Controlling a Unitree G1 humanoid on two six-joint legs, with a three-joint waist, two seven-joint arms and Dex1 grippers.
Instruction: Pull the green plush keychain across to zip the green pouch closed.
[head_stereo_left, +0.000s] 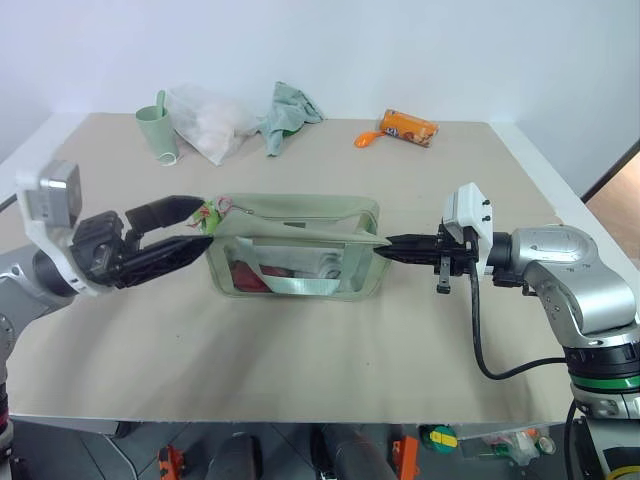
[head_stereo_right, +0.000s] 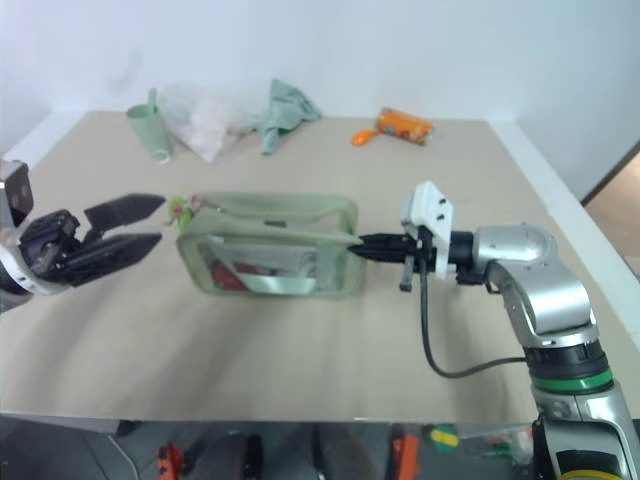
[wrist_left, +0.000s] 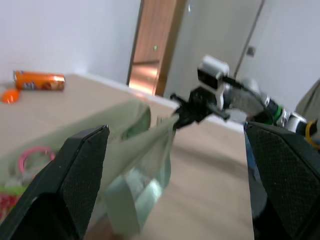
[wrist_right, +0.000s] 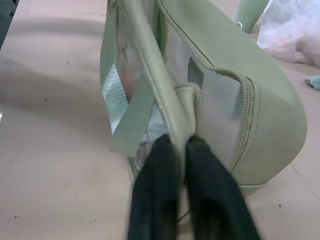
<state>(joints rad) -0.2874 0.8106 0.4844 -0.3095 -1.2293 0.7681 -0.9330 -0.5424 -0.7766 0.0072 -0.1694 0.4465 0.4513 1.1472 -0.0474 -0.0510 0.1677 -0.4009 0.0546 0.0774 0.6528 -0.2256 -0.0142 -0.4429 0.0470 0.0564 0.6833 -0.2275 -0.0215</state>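
Your table carries the pouch at its middle, standing upright with its clear window facing you. Along the far edge sit a cup, a white bag, a rag and an orange packet. Your right gripper is pinched closed on the pouch's top rim at its right end. Your left gripper stands wide apart at the pouch's left end, its fingers short of the keychain, which hangs at the top left corner.
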